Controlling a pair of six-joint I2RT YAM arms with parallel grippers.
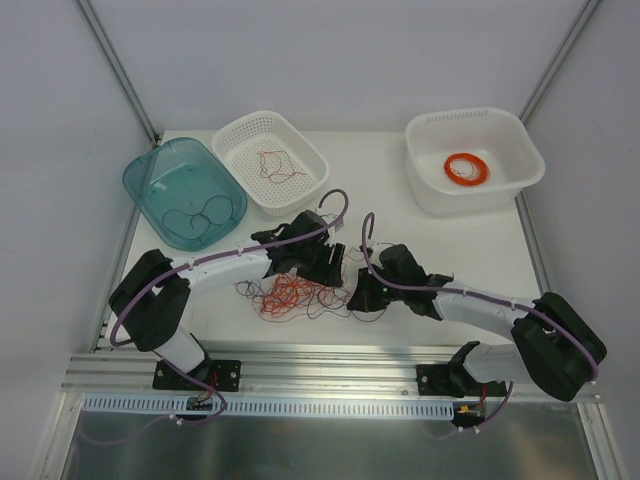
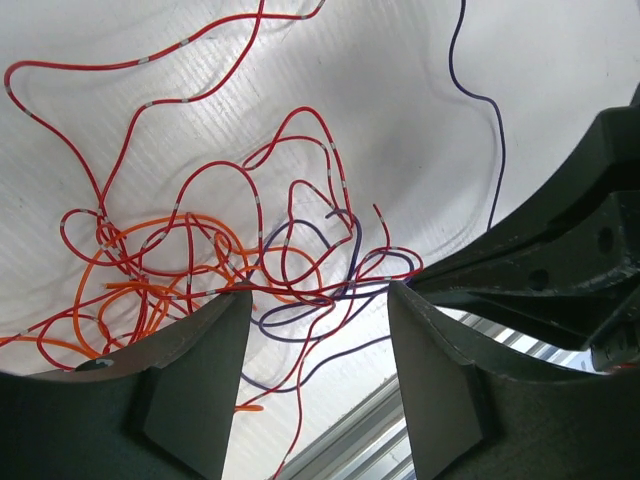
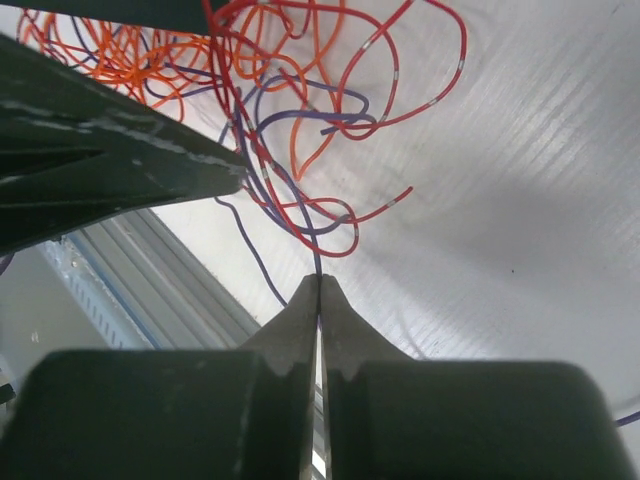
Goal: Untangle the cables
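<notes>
**Two end effectors on one tangle — sorting unfinished**

Cables (image 1: pixel 288 296) lie in a loose knot on the bench (image 1: pixel 385 200), near its front edge and between the arms. Red, orange and dark purple-blue strands cross over one another.

Right end effector (image 3: pixel 320 288): fingers pressed together on a cable at the knot's edge. A dark strand runs into the tips, and a red loop passes just short of them. Judged purpose: an anchor, so that a pull from the other side separates strands instead of dragging the heap.

Left end effector (image 2: pixel 318 300): jaws spread, holding nothing. The tips straddle a crossing of red and dark loops just beside the right fingers — placed, I judge, to close on one loop and draw it out.

Behind the knot:
- teal bin (image 1: pixel 150 175), holding a few dark strands (image 1: pixel 200 215)
- white basket (image 1: pixel 265 116), holding red strands (image 1: pixel 275 165)
- white tub (image 1: pixel 430 195), well apart to the right, holding a thick orange coil (image 1: pixel 467 168)

This suggests sorting by colour.

Risk: the wire is thin and springy, so a closing grip may catch two strands at once.
</notes>
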